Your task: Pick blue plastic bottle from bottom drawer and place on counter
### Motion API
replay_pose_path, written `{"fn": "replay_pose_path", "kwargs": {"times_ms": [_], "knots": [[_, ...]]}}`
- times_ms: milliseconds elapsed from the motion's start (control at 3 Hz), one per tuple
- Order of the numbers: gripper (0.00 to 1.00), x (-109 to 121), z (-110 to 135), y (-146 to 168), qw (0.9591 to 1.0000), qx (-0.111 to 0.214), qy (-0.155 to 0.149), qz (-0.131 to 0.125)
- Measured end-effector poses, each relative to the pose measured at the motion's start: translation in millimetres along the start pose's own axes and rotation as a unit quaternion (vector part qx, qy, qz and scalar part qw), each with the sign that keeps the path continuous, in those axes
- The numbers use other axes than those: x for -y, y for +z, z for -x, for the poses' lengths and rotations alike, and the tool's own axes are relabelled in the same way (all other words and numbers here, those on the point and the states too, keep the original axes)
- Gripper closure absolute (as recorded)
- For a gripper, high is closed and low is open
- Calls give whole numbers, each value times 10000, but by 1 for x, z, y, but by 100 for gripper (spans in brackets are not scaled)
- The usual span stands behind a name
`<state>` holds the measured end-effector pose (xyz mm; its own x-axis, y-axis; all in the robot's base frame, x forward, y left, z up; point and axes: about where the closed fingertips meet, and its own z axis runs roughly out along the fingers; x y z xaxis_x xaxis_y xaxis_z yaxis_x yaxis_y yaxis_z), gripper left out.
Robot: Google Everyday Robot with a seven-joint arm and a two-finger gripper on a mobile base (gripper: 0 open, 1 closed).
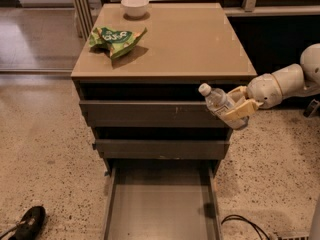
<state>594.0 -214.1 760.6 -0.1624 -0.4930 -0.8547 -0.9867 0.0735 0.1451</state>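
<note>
The blue plastic bottle (216, 100) is clear with a white cap, tilted with the cap up and to the left. My gripper (238, 109) is shut on its lower body and holds it in the air in front of the cabinet's right side, level with the top drawer front. The white arm reaches in from the right edge. The bottom drawer (161, 204) is pulled out below, and its grey floor is bare. The tan counter (190, 39) lies above and to the left of the bottle.
A green snack bag (117, 39) lies on the counter's left part and a white bowl (135, 6) stands at its back edge. A black shoe (27, 223) sits on the speckled floor at lower left. A black cable (245, 226) runs at lower right.
</note>
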Motion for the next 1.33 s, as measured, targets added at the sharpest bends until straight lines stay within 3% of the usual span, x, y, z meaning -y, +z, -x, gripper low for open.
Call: {"fn": "replay_pose_path", "kwargs": {"times_ms": [333, 667, 1333], "knots": [[100, 1, 1, 1, 10000, 5, -5, -8], [100, 10, 28, 0, 9997, 80, -242, -44], [100, 43, 101, -25, 9962, 110, -750, -419]]}}
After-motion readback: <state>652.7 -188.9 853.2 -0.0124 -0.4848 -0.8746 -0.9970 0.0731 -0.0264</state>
